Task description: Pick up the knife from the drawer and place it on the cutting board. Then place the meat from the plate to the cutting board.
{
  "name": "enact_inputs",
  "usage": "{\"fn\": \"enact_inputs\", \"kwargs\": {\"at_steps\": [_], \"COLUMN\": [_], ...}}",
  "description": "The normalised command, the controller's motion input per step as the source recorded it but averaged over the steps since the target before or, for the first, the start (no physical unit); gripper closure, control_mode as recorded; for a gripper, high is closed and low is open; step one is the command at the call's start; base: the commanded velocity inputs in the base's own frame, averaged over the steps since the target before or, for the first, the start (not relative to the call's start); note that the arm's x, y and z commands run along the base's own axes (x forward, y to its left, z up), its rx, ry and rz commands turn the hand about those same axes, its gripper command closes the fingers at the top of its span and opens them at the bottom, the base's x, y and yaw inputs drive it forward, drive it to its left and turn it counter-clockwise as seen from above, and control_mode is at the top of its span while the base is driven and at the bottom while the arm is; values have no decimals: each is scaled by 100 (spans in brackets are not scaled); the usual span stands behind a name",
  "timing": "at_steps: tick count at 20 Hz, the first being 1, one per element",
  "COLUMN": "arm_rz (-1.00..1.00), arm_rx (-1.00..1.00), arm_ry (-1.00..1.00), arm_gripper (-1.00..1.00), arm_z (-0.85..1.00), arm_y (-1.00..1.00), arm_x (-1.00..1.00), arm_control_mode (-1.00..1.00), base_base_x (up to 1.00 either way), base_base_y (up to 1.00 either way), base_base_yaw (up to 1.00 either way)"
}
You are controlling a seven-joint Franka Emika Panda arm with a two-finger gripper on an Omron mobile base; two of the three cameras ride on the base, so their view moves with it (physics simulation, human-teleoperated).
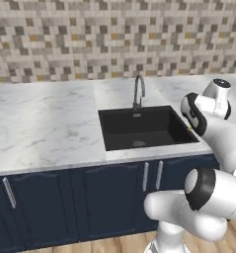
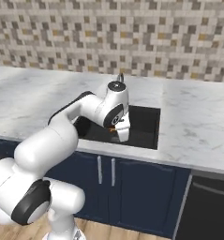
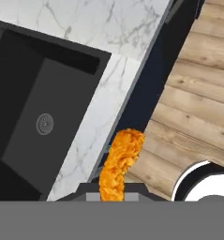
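Note:
An orange-brown piece of meat (image 3: 120,166) sticks up between my fingertips in the hand view, with my gripper (image 3: 112,190) shut on it. Under it run the marble counter's front edge and the navy cabinet face. In the right base view my gripper (image 2: 122,133) hangs over the front right part of the black sink (image 2: 148,126), and a bit of the meat (image 2: 114,127) shows at its side. The knife, drawer, cutting board and plate are out of view.
The black sink (image 1: 139,129) is set in the white marble counter (image 1: 45,128), with a curved metal faucet (image 1: 138,91) behind it. Navy cabinet doors (image 1: 114,197) run below. A dark appliance front (image 2: 207,206) stands at the right. Wooden floor (image 3: 197,93) lies beyond the counter edge.

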Motion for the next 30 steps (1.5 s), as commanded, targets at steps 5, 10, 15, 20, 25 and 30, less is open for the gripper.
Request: {"fn": "enact_inputs", "kwargs": {"at_steps": [5, 10, 15, 20, 25, 30], "arm_rz": [0, 0, 0, 0, 0, 0], "arm_rx": [0, 0, 0, 0, 0, 0], "arm_ry": [0, 0, 0, 0, 0, 0], "arm_gripper": [100, 100, 100, 100, 100, 100], "arm_z": [0, 0, 0, 0, 0, 0], "arm_y": [0, 0, 0, 0, 0, 0], "arm_x": [0, 0, 0, 0, 0, 0], "arm_control_mode": [100, 100, 100, 100, 100, 100], "base_base_x": [-23, -14, -7, -1, 0, 0], "base_base_y": [93, 86, 68, 55, 43, 6], "base_base_yaw": [24, 26, 28, 33, 36, 40]}}
